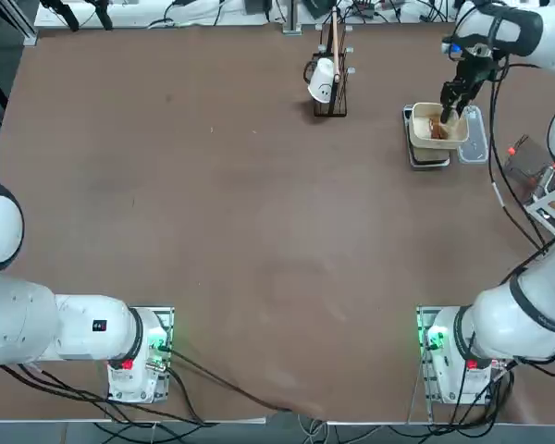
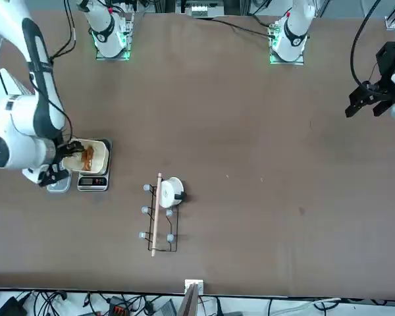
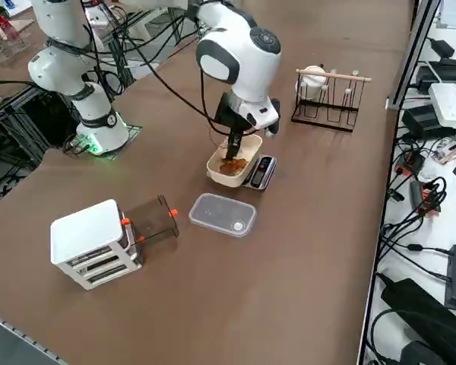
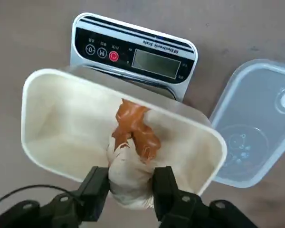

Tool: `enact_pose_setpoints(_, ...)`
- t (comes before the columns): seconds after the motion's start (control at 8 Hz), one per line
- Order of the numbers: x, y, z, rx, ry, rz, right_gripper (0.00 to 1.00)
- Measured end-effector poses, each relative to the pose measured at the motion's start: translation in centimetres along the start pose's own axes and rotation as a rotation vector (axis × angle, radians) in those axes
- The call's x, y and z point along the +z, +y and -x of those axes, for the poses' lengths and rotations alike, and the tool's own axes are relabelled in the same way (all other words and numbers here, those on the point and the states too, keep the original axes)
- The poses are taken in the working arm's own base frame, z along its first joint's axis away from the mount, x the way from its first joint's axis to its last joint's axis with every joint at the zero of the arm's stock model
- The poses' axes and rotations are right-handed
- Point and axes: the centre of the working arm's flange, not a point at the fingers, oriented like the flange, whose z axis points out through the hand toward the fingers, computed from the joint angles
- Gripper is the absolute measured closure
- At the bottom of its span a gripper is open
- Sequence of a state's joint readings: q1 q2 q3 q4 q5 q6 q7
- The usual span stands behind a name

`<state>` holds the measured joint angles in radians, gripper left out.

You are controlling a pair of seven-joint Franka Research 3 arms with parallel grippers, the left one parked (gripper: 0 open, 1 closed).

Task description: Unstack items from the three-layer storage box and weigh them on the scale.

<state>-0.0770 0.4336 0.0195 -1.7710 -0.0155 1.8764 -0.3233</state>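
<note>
Brown table, pale lump between the right tool's 2 fingers.

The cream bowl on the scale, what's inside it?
In the cream bowl lies a reddish-brown lumpy piece. A pale bun-like piece sits between the right gripper's jaws, over the bowl's edge; whatever lies beneath it is covered.

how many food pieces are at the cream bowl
2: one reddish-brown lumpy piece in the cream bowl, and one tan bun-like piece beside it at the right gripper, which is over the bowl. More may be hidden beneath.
</note>
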Motion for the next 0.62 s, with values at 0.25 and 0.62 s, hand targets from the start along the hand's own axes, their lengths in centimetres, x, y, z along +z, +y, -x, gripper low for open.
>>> enact_pose_setpoints(0.25, -0.5, 0.6, 0.3, 0.014, 0.008, 0.005, 0.19)
enact_pose_setpoints(0.62, -3.1, 2.1, 2.8, 0.025, -0.027, 0.052, 0.0)
